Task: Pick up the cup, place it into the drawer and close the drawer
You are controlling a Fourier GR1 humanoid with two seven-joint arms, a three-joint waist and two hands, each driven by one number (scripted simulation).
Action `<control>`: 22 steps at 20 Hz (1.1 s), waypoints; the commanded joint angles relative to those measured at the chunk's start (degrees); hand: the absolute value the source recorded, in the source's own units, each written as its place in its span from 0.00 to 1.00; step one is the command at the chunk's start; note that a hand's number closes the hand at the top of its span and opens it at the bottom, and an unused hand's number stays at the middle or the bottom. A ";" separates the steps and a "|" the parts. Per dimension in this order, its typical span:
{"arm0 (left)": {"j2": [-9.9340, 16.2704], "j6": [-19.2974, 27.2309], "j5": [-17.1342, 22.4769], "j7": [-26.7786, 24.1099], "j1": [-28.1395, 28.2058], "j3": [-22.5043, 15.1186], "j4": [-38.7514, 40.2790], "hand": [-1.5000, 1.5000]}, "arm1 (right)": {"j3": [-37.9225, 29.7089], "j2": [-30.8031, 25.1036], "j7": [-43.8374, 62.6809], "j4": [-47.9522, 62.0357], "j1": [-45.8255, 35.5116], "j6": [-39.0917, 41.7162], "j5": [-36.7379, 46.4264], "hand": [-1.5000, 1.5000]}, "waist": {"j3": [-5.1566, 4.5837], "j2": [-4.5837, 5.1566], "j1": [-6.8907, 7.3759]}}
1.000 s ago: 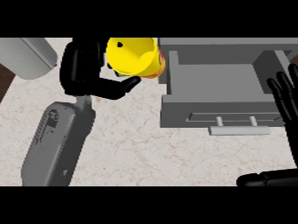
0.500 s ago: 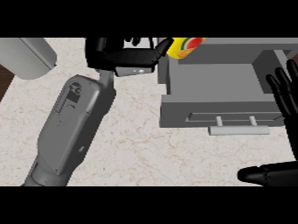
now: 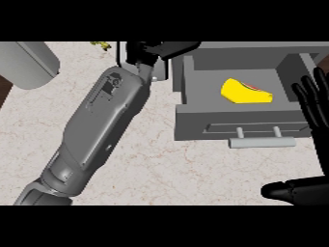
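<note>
Now left hand (image 3: 153, 51) open, yellow cup (image 3: 246, 92) inside drawer (image 3: 195, 112).

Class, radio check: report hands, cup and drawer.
Left hand empty beside drawer. Right hand open at right edge. Yellow cup lying inside; drawer open.

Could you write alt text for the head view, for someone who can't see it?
A yellow cup lies on its side inside an open grey drawer on a pale marble counter. The left hand is beside the drawer's far left corner; the right hand rests open at the right edge.
</note>
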 commanded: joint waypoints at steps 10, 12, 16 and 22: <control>-0.06 5.78 12.34 -6.80 -10.06 -9.72 20.27 1.00 | 0.32 -0.59 3.82 -3.92 -0.30 0.22 -2.09 0.00 | 0.01 0.29 -2.05; -0.06 5.88 12.81 -5.40 -14.02 -11.01 23.38 1.00 | 0.61 -0.06 -0.22 0.12 -1.12 1.26 -1.31 0.00 | 0.06 0.65 -2.88; -0.06 3.38 14.02 -9.47 -12.71 -13.32 27.75 1.00 | -0.57 -0.54 1.80 1.70 -6.24 -0.91 -0.89 0.00 | 0.03 0.77 -2.29; -0.06 4.10 16.30 -9.38 -12.70 -19.72 30.44 1.00 | -0.64 -1.12 1.14 0.47 -2.07 1.20 -2.03 0.00 | 0.05 0.77 -3.28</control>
